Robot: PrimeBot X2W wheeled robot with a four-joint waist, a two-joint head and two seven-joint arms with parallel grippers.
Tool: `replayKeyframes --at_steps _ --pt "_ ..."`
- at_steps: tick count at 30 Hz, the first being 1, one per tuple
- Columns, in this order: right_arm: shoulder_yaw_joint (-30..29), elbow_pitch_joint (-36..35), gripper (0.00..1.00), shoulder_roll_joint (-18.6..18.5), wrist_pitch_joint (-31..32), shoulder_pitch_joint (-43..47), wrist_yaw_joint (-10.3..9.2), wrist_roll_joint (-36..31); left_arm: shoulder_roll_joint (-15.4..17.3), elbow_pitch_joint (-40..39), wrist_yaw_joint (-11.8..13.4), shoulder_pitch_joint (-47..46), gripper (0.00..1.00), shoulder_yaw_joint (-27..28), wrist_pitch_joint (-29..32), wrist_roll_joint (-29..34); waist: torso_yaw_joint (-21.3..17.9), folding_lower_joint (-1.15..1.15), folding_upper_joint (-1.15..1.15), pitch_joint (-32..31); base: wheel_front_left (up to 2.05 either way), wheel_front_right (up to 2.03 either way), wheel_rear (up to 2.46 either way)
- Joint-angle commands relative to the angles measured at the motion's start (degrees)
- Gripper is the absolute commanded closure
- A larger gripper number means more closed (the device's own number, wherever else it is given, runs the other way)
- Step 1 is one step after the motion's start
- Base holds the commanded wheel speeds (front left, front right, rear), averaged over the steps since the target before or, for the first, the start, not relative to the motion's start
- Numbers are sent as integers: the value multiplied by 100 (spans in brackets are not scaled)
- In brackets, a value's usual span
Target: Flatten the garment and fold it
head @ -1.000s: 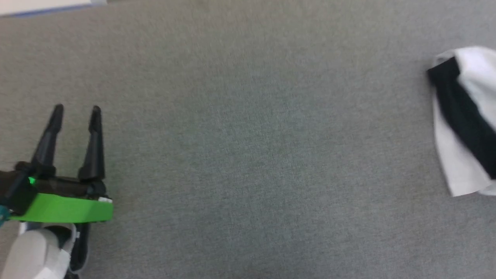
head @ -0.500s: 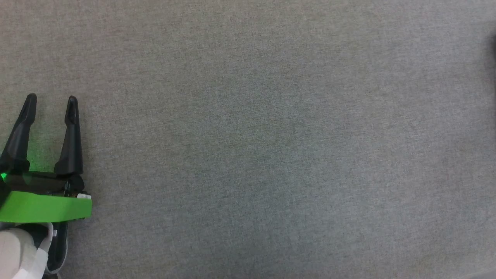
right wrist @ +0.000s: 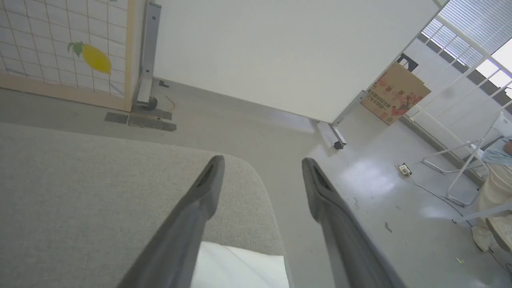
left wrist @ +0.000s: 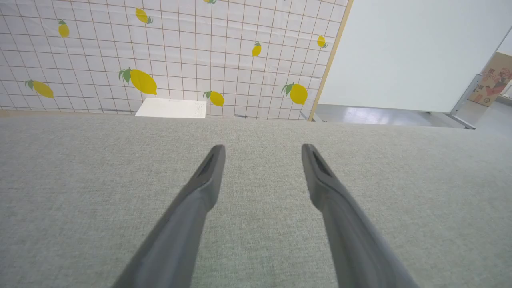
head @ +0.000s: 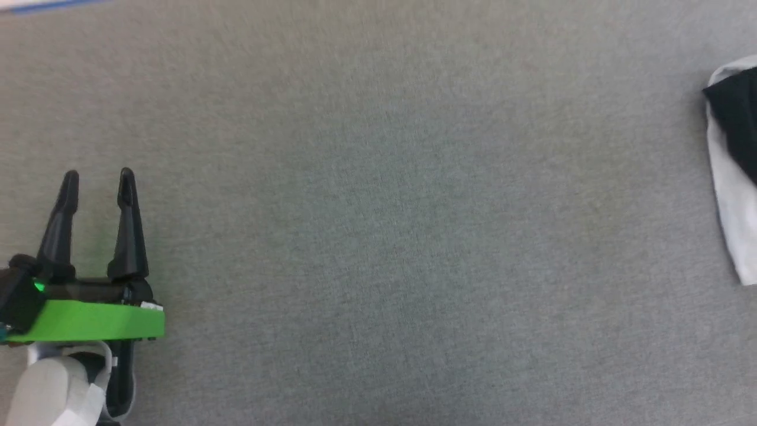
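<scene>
Framing has shifted since 1 second ago: the head view has swung, so less of the garment (head: 732, 177) shows at its right margin, while the cloth itself looks to lie as it did. The left end effector (head: 98, 173) has its 2 fingers spread and empty above bare grey worktop (head: 378, 236), with the garment far off to its right. Seen from its own wrist, the left end effector (left wrist: 263, 148) has nothing but worktop between and ahead of its fingers. The right end effector (right wrist: 263, 159) is also spread and pinches nothing. A white edge of the garment (right wrist: 240, 268) lies beneath its fingers, nearer the wrist than the tips, close to the rounded corner of the worktop (right wrist: 80, 192), with floor (right wrist: 360, 192) beyond.

Judging by the compact white bundle crossed by a black band, the fold seems made, and the step in hand is a clean let-go. To do it well, the right end effector should rise straight off the cloth with its fingers kept wide, so neither tip snags a layer or drags the bundle toward the corner. Whether the layers lie square I cannot tell, as most of the garment is cut off.
</scene>
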Motion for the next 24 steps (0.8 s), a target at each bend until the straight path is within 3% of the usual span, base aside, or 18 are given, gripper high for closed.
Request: replayKeyframes --at_steps 1,8,16,19,24 --pt "98 -114 0 154 -146 -113 -10 126 -59 53 36 42 0 7 -54 -39 183 0 0 -776 0 0 0" --pt "409 -493 0 1288 -871 -108 -10 651 -378 397 260 118 0 74 -129 -26 449 0 0 -1681 0 0 0" --pt "656 -803 0 2636 -1610 423 -10 758 -606 620 537 194 0 149 -152 47 730 0 0 -2326 0 0 0" --pt "808 -801 0 2960 -1912 784 -10 753 -690 696 613 248 0 118 -155 84 842 0 0 -2522 0 0 0" --pt "936 -709 0 3164 -2341 1430 -10 733 -762 775 697 304 0 14 -159 213 1010 0 0 -2778 0 0 0"
